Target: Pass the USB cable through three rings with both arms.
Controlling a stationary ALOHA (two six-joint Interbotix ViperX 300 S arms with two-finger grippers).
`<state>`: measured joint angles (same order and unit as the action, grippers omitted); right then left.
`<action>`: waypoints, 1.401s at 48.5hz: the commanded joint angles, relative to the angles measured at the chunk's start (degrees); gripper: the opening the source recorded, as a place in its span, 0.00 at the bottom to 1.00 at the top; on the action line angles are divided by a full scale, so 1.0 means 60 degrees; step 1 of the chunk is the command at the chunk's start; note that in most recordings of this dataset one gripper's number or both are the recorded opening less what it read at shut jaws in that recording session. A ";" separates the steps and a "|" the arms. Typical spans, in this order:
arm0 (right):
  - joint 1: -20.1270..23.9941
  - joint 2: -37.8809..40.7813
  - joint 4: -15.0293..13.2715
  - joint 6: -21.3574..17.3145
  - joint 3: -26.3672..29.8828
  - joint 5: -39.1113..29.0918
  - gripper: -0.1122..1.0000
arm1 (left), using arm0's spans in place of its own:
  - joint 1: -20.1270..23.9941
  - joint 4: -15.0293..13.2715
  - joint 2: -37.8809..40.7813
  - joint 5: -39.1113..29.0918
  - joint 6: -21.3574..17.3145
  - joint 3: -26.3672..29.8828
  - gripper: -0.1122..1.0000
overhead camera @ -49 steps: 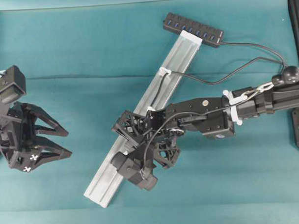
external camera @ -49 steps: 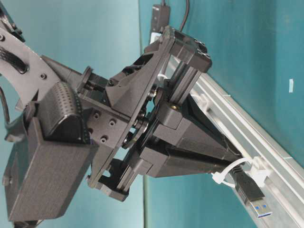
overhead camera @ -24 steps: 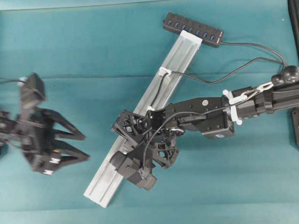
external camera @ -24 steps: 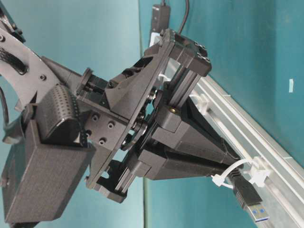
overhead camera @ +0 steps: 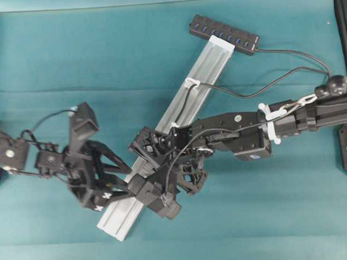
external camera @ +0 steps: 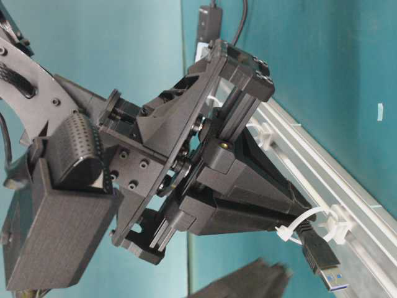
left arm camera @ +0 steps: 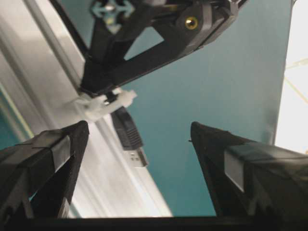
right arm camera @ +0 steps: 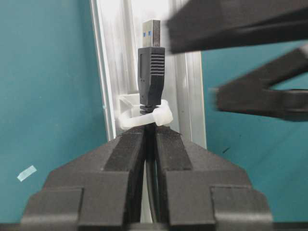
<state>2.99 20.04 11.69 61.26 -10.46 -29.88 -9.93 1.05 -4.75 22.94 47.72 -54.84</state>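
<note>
**Plug is out of the last ring, and my other hand is ready to take it**

I start with the big things. I have two arms. There is one long silver rail lying slantwise on the green table. One black hub sits at its far end. There is one USB cable. There are three small white rings on the rail: the far ring, the middle ring and the near ring. Last comes one little plug.

What looks done: the cable goes into the far ring by the hub and runs down along the rail. My own arm hides the middle ring from above, so I cannot tell if the cable is inside it. At the near ring the plug has poked all the way out, and the white loop sits around the cord just behind it.

My right gripper is pinched tight on the cord, right behind that ring. My left gripper has its jaws spread wide and holds nothing. The plug is in the gap in front of them, not touching.

What I think is left: my left jaws must close on the plug, my right jaws let go, and the cable gets pulled on through.
</note>
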 commanded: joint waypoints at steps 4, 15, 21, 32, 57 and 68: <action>-0.0059 -0.0015 0.0044 0.0000 0.0029 0.0073 0.17 | -0.0308 0.0015 0.0454 0.0103 0.0322 0.0278 0.93; -0.0073 -0.0029 0.0044 -0.0015 0.0015 0.0015 0.17 | -0.0352 0.0015 0.0952 0.0132 0.0366 0.0542 0.93; -0.0059 -0.0029 0.0044 -0.0015 0.0015 0.0015 0.17 | -0.0352 0.0015 0.1055 0.0132 0.0366 0.0659 0.93; -0.0073 -0.0029 0.0044 -0.0015 0.0015 0.0015 0.17 | -0.0352 0.0015 0.1069 0.0103 0.0366 0.0659 0.92; -0.0059 -0.0044 0.0044 -0.0029 -0.0015 0.0015 0.17 | -0.0352 0.0015 0.1040 -0.0220 0.0337 0.0718 0.25; -0.0073 -0.0044 0.0044 -0.0044 -0.0015 0.0015 0.17 | -0.0352 0.0015 0.1025 -0.0337 0.0337 0.0688 0.22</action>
<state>2.90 19.86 11.78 61.17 -10.72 -30.06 -11.87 0.97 2.20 20.65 49.92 -51.33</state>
